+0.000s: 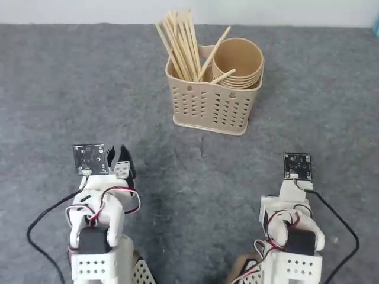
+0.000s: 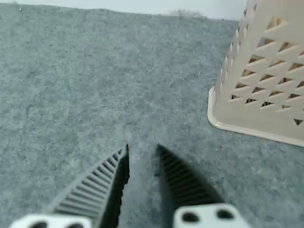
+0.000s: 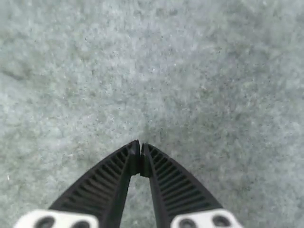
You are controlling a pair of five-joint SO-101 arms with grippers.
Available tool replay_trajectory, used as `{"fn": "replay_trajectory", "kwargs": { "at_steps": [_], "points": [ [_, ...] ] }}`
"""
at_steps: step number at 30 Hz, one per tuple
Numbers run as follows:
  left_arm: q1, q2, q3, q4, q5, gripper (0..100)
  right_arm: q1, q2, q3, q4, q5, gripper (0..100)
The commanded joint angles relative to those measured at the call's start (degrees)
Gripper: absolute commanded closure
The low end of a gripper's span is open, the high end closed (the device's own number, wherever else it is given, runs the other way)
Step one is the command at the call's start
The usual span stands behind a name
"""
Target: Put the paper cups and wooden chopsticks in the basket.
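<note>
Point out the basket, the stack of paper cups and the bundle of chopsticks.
basket [image 1: 213, 109], high view, perforated front wall.
paper cups [image 1: 238, 58], high view, inside of the top cup.
chopsticks [image 1: 180, 47], high view, middle of the bundle.

White plastic left arm [image 1: 98, 219] and right arm [image 1: 291, 231], with black motors, red and black wire loops and a trailing black cable each; a dark board, probably the camera, sits at each wrist. Left gripper [image 2: 142, 151] and right gripper [image 3: 140, 146]: black ribbed fingers [image 2: 107, 183], white holed bases.

bright, even, diffuse light, faint soft shadows on the mat [image 1: 59, 89] by the basket [image 1: 210, 109]
</note>
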Motion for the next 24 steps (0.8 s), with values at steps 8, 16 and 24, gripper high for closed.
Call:
{"fn": "replay_trajectory", "kwargs": {
  "at_steps": [8, 16, 24],
  "points": [
    [-5.8, -1.05, 2.68, 6.77, -6.15, 99, 0.75, -0.4, 3.08, -2.07, -0.88, 99.1],
    [-9.23, -1.05, 3.12, 6.24, -6.42, 99, 1.1, -0.4, 2.81, -2.07, -0.79, 99.1],
    [-6.33, -0.97, 3.12, 15.38, -6.15, 99, 0.92, -0.4, 2.81, -2.07, -0.62, 99.1]
  ]
}}
